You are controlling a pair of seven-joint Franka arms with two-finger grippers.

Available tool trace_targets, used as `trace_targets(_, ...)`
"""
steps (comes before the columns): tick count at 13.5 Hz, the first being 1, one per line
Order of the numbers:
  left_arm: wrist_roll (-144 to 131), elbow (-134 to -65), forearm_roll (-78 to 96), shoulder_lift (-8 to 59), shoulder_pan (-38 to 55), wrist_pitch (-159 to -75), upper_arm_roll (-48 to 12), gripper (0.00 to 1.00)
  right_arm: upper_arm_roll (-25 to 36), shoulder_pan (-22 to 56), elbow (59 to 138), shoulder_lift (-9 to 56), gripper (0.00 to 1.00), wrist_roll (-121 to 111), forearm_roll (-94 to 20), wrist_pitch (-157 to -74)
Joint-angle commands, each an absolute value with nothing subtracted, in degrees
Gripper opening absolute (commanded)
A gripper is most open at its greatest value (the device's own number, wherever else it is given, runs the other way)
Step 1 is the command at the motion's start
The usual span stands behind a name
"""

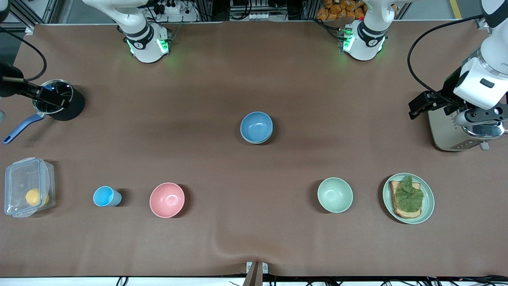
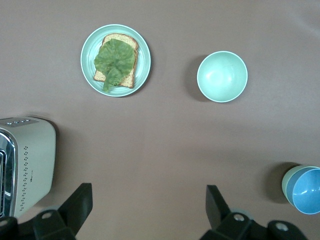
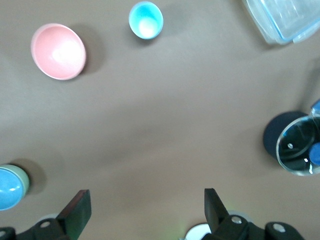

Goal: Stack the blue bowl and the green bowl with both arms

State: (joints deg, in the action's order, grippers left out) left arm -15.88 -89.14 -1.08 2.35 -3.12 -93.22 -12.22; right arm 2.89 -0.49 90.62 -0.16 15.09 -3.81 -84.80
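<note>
Brown cloth covered the table [image 1: 254, 79]. At its middle the blue bowl [image 1: 256, 126] sat nested in the green bowl [image 2: 286, 183], whose sage rim showed beside it, so the stack looked finished. Both arms were drawn well apart, I judged, to clear it. One wrist hung over the toaster [image 1: 448, 131], the left gripper [image 2: 149, 210] with fingers spread and empty. Over the dark pot [image 1: 53, 98], the right gripper [image 3: 147, 210] gaped likewise.

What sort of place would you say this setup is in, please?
Probably a robotics lab staged as a kitchen: two arms bolted at a cloth-covered table, with a toaster, toast on a plate and a blue bowl.
</note>
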Motion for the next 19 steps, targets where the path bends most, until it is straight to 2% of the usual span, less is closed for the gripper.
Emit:
trace_targets(1, -14.6, -89.3, -0.3, 1.3, -3.1, -91.8, -12.0, 1.00, 1.8, -2.5, 89.0, -1.0, 1.00, 11.5, -5.3, -86.2)
trace_targets(4, -14.0, -89.5, -0.1, 1.3, -2.9, -91.9, -12.0, 1.00, 2.0, -2.5, 87.7, -1.0, 1.00, 4.1, -4.3, -89.3)
trace_targets(10, -14.1, -87.5, 0.1, 0.9, -2.4, -91.5, -12.0, 1.00, 3.2, -1.9, 86.2, -1.1, 1.00, 4.7, -5.1, -89.2)
trace_targets(19, -9.7, -85.7, 0.7, 1.0, -1.9, -84.9, -10.1, 1.00, 2.6, -2.4, 86.5, -0.8, 1.00, 4.1, -4.9, -88.6)
